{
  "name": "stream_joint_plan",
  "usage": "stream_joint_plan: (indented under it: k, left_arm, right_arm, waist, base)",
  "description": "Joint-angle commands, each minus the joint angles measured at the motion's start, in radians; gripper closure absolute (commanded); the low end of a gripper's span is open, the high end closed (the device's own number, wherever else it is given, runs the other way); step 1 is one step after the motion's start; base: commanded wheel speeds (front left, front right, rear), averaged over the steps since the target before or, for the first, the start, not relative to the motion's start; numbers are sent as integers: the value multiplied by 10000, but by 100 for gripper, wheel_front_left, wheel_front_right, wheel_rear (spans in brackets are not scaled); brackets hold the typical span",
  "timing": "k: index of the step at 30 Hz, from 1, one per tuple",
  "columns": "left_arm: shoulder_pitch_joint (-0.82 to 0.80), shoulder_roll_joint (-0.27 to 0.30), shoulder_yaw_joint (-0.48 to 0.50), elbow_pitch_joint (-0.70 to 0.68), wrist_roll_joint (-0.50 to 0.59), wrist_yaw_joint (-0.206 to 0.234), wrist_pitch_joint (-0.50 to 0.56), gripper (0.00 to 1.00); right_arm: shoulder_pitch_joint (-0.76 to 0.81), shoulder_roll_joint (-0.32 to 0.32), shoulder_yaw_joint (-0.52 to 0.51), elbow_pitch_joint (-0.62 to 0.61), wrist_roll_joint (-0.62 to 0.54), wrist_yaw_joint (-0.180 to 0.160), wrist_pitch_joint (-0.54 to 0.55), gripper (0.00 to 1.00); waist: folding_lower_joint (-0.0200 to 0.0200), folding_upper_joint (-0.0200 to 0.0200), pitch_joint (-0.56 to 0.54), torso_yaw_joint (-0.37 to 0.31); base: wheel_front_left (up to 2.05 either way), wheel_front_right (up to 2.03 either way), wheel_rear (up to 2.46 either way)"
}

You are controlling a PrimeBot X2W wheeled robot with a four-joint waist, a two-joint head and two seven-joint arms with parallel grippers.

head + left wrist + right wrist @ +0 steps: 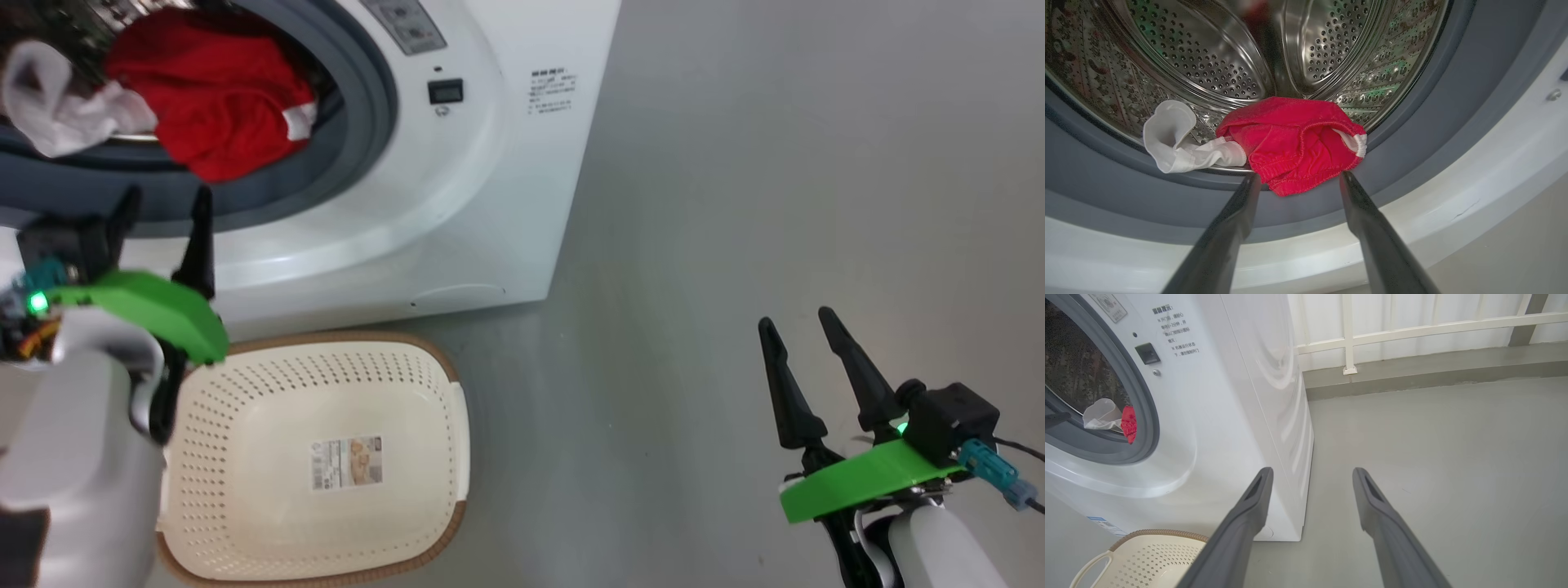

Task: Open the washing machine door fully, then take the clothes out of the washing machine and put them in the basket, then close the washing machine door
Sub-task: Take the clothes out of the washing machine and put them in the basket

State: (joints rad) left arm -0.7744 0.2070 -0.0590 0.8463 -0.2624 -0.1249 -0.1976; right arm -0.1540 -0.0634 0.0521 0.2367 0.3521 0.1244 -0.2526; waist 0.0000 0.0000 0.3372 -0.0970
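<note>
The washing machine [490, 180] stands with its mouth uncovered; the washing machine door is out of view. The clothes lie at the drum's front lip: a red garment [216, 102] [1294, 147] hanging over the grey rubber ring [1412, 134], and a white cloth [57, 102] [1171, 143] to its left. My left gripper [163, 208] [1300, 179] is open, its tips just short of the red garment's lower hem, nothing between them. The basket [326, 457] [1147, 559] sits on the floor below the mouth, holding only its paper label. My right gripper [796, 327] [1310, 475] hangs open over the floor, far right.
Grey floor [775, 163] stretches to the right of the machine. In the right wrist view a white railing [1412, 330] and a low kerb run along the back wall. The basket stands close against the machine's front.
</note>
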Motion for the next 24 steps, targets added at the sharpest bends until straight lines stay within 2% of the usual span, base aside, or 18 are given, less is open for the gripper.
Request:
stream_joint_plan:
  k: [1,12,24]
  left_arm:
    - [-496,506,199,63,117,13,44,0]
    - [-3162,888,-345,2354,575,178,352,0]
    - [-4624,1329,-643,3735,796,555,151,0]
  right_arm:
    - [-246,-27,292,-264,-6,63,-92,0]
    - [-807,104,549,-303,47,63,-92,0]
    - [-1188,129,881,-360,359,63,-92,0]
  waist:
    - [0,0,396,-220]
    - [0,0,1308,-569]
    - [0,0,1944,-964]
  base:
    - [0,0,0]
    - [0,0,0]
    - [0,0,0]
